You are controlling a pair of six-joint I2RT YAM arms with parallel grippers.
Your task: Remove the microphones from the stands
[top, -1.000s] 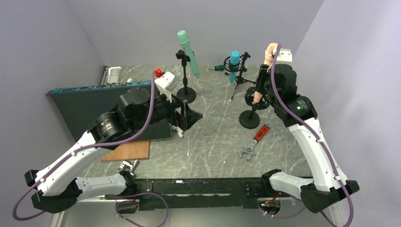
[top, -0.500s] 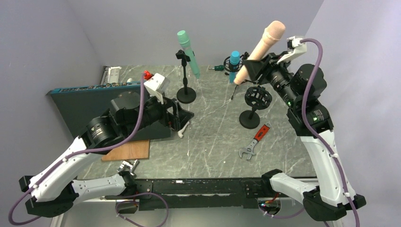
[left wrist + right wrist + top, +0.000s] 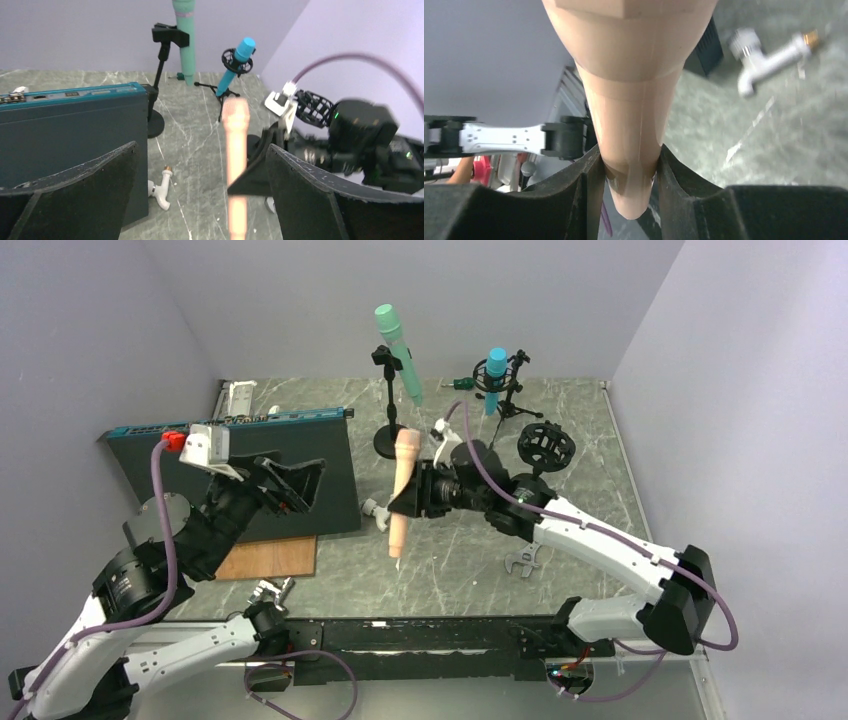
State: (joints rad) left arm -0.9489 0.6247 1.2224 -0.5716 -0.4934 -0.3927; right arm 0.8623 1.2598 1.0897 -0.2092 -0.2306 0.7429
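The peach microphone (image 3: 402, 490) is off its stand and hangs upright over the middle of the table, head up. My right gripper (image 3: 415, 502) is shut on its body; the right wrist view shows the tapered body (image 3: 629, 100) clamped between the fingers (image 3: 589, 190). The empty stand, with its black ring mount (image 3: 546, 444), is at the back right, behind my right arm. My left gripper (image 3: 290, 485) is open and empty by the dark box, facing the microphone (image 3: 236, 145) from a distance.
A green microphone on a stand (image 3: 398, 350) and a blue one on a tripod (image 3: 495, 375) are at the back. A dark blue box (image 3: 240, 455) and wooden board (image 3: 270, 558) lie on the left. A white tap fitting (image 3: 378, 512) and a wrench (image 3: 522, 562) lie on the table.
My right arm lifted the peach microphone out of the ring mount, then swung it left and down to the table's middle. My left arm drew back to the left.
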